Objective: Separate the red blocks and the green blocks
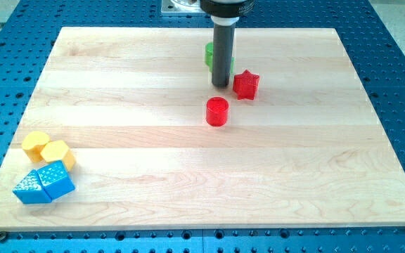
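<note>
Red star-shaped block (245, 84) and red cylinder block (217, 111) sit near board centre; our tip (221, 86), a bare rod gripping nothing, stands between them and the half-hidden green block (208, 55) at its eleven o'clock, seemingly wedging colours apart.

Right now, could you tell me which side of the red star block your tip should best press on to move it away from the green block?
No grip is possible; I push. My tip sits just left of the red star, with the green block partly hidden behind the rod. Pressing the star's left-facing point should slide it toward the view's right.
</note>
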